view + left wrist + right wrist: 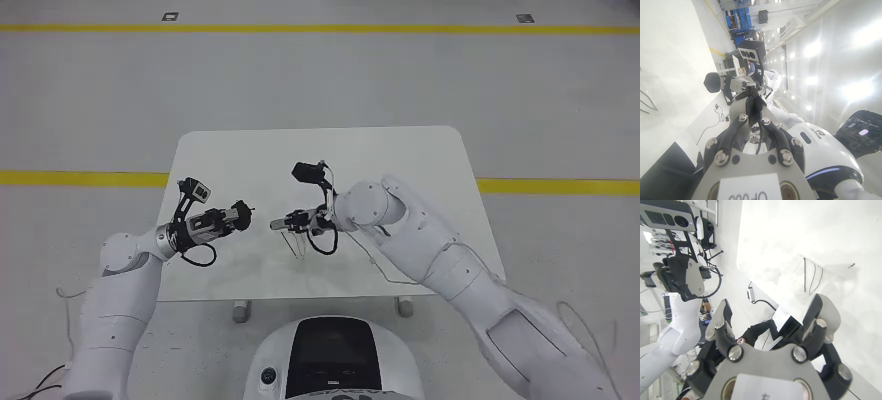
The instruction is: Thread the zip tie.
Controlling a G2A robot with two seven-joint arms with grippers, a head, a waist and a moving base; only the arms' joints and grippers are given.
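Fingers (817, 308) wide apart on the right gripper (771, 299), pressed together on the left gripper (753, 102).
Zip ties (805, 275) lie in a clear tray (797, 256) on the table (791, 228).

bright, even light; glare seemingly washes out the table (829, 237), edges warped.

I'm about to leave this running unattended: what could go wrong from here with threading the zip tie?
1. The right gripper is open with nothing in it, while the black zip ties lie flat in a clear tray on the table. Ties that thin could slip during pickup.
2. The left gripper, shut, faces the right one closely, tip to tip. They might collide.
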